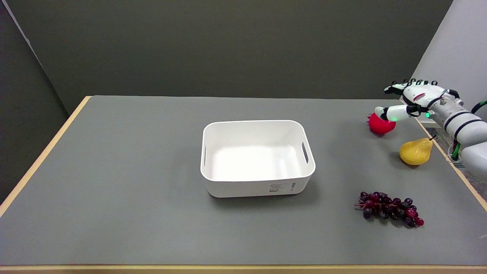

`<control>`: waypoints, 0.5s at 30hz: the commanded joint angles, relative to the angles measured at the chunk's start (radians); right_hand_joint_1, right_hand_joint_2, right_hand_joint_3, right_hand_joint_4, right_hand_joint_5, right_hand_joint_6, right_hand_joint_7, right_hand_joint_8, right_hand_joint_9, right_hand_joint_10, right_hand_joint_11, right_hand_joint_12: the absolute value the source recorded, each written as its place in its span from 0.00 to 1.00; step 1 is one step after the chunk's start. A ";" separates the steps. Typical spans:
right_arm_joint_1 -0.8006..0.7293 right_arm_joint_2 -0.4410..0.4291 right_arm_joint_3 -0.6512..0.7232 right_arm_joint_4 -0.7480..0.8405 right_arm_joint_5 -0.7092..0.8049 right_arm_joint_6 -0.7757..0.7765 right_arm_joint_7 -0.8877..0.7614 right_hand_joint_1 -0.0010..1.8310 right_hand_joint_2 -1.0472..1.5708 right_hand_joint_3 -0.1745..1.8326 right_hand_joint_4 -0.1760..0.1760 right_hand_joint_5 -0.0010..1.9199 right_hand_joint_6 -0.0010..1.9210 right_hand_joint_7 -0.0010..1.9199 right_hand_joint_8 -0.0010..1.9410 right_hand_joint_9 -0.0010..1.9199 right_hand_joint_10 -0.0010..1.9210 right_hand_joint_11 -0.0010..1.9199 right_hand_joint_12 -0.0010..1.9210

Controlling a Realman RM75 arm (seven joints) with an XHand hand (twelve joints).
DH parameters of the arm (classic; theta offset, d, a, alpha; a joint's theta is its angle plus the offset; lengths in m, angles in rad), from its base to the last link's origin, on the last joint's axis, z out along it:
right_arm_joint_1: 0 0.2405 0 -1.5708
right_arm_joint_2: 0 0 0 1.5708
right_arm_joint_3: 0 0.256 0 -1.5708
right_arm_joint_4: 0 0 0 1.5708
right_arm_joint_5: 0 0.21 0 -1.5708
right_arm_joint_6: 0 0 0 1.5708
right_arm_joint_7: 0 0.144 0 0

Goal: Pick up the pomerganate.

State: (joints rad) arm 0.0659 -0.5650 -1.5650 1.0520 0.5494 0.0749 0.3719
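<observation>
The right hand (412,99) hovered over the pomegranate (381,124) at the table's (114,171) far right edge, fingers spread and gripping nothing, thumb just above it, pear (416,152) nearby.

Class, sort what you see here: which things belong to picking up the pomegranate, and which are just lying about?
Part of the job:
pomegranate
right hand, above the fruit, thumb at it

Lying about:
white bin
pear
grapes

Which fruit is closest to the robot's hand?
The red pomegranate, right under the right hand; the pear and grapes lie nearer the camera.
</observation>
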 commanded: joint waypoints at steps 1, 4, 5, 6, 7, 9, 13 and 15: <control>0.226 -0.034 -0.241 -0.201 0.003 0.056 0.004 0.10 0.62 0.54 0.83 0.10 0.22 0.09 0.14 0.06 0.26 0.04 0.59; 0.284 -0.053 -0.306 -0.263 0.003 0.068 0.004 0.10 0.62 0.54 0.84 0.10 0.22 0.09 0.14 0.06 0.26 0.04 0.59; 0.301 -0.057 -0.325 -0.282 0.005 0.073 0.006 0.10 0.62 0.54 0.84 0.10 0.22 0.09 0.14 0.06 0.26 0.04 0.59; 0.314 -0.061 -0.338 -0.297 0.005 0.077 0.006 0.10 0.62 0.55 0.84 0.10 0.22 0.09 0.14 0.06 0.26 0.04 0.59; 0.319 -0.062 -0.343 -0.304 0.005 0.080 0.006 0.10 0.62 0.55 0.84 0.10 0.22 0.09 0.14 0.06 0.26 0.04 0.59; 0.329 -0.063 -0.357 -0.314 0.005 0.084 0.006 0.10 0.62 0.55 0.84 0.10 0.22 0.09 0.14 0.06 0.26 0.04 0.59; 0.335 -0.063 -0.363 -0.323 0.005 0.084 0.006 0.11 0.62 0.56 0.84 0.10 0.23 0.09 0.14 0.06 0.26 0.04 0.60; 0.331 -0.063 -0.360 -0.323 0.005 0.084 0.006 0.11 0.62 0.56 0.84 0.10 0.23 0.09 0.14 0.06 0.27 0.04 0.60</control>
State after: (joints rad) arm 0.2607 -0.5980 -1.7764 0.8692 0.5518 0.1231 0.3748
